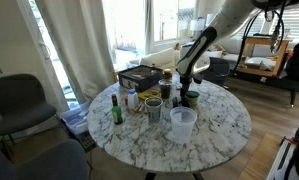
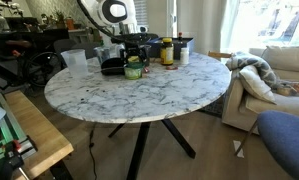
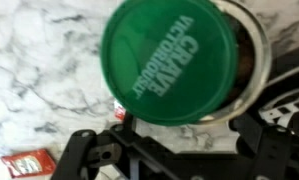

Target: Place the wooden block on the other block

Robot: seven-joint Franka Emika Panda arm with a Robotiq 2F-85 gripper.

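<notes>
Wrist view is filled at its upper middle by a green lid (image 3: 174,60), blurred and very close, with the raised words "CRAVE VICTORIOUSLY" reading upside down. It sits on a clear round tub (image 3: 251,65) whose far edge is cut off behind the lid. No wooden block can be made out in any view; if one stands among the clutter, it is too small or too hidden to tell.

The hand (image 3: 174,150) comes in from the bottom edge. Its dark fingers (image 3: 94,155) stand well apart, holding nothing, and whether they touch the tub cannot be told. A red-and-white wrapper (image 3: 29,160) lies on the marble table (image 3: 39,60) at the lower left, partly cut off.

In both exterior views the hand (image 1: 181,72) (image 2: 124,50) hangs low over a crowded group of things near the table (image 1: 219,130) (image 2: 139,105) rim, with the green-lidded tub (image 1: 192,97) (image 2: 134,70) just beneath it. Around it in an exterior view stand a green bottle (image 1: 116,108), a clear plastic cup (image 1: 182,122) and a dark box (image 1: 139,75). In an exterior view two jars (image 2: 174,50) stand behind the group and a clear container (image 2: 74,58) to one side; their labels are unreadable.
</notes>
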